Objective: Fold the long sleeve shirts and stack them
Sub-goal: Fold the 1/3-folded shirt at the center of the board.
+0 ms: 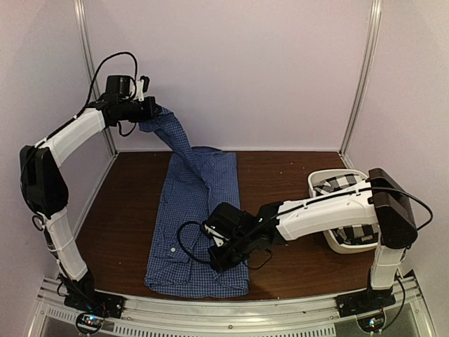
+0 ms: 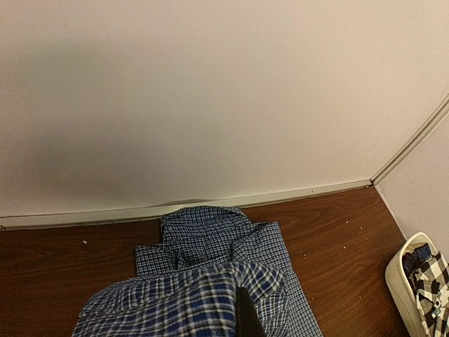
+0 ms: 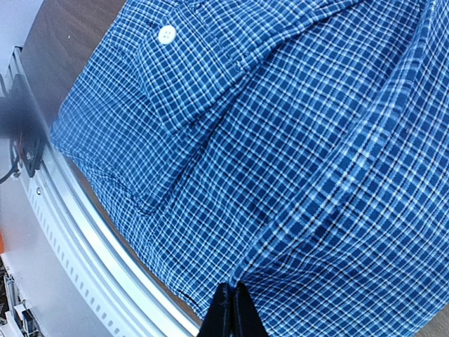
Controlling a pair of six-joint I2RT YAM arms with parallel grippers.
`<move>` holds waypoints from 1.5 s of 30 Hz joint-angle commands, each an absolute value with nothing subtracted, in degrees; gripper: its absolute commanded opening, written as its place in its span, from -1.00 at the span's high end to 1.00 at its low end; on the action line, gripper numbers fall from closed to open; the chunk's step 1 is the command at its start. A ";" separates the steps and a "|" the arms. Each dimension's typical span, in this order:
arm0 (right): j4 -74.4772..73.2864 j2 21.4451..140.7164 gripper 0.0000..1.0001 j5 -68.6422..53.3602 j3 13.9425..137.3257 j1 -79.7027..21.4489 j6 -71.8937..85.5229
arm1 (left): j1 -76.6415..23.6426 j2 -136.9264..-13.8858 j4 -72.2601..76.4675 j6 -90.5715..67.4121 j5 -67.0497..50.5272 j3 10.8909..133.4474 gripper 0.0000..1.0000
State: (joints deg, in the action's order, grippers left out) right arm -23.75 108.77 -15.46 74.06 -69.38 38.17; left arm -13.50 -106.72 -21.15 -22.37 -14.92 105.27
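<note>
The blue gingham long sleeve shirt [image 1: 193,225] lies lengthwise on the brown table. One sleeve [image 1: 175,137] is pulled up and to the back left. My left gripper [image 1: 154,110] is shut on that sleeve's end, high above the table; in the left wrist view the cloth [image 2: 182,302] drapes over a dark finger [image 2: 247,317]. My right gripper [image 1: 226,260] is low on the shirt's near right part. Its fingertips [image 3: 226,309] are shut on a pinched ridge of blue cloth [image 3: 316,175]. The black-and-white checked shirt [image 1: 344,184] sits crumpled in the tub.
A white plastic tub [image 1: 335,242] stands at the right of the table, under the right arm. A metal rail [image 1: 231,309] runs along the near edge, close to the shirt's hem. White walls close off the back and both sides.
</note>
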 commanded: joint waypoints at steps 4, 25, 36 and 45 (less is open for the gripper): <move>-22.50 110.93 0.92 -17.91 77.12 -69.09 36.77 | -13.37 -107.39 -20.24 -20.52 -14.70 109.15 1.00; -21.21 116.39 0.84 -20.36 82.23 -68.47 35.25 | -13.36 -108.83 -21.92 -19.05 -13.71 107.75 1.00; -20.58 109.41 -0.04 -17.41 79.72 -63.27 32.30 | -13.44 -104.16 -17.87 -19.16 -19.92 96.87 1.00; -16.90 104.36 -0.20 -13.47 81.21 -48.29 30.35 | -15.66 -100.31 -15.92 -19.01 -24.96 87.32 1.00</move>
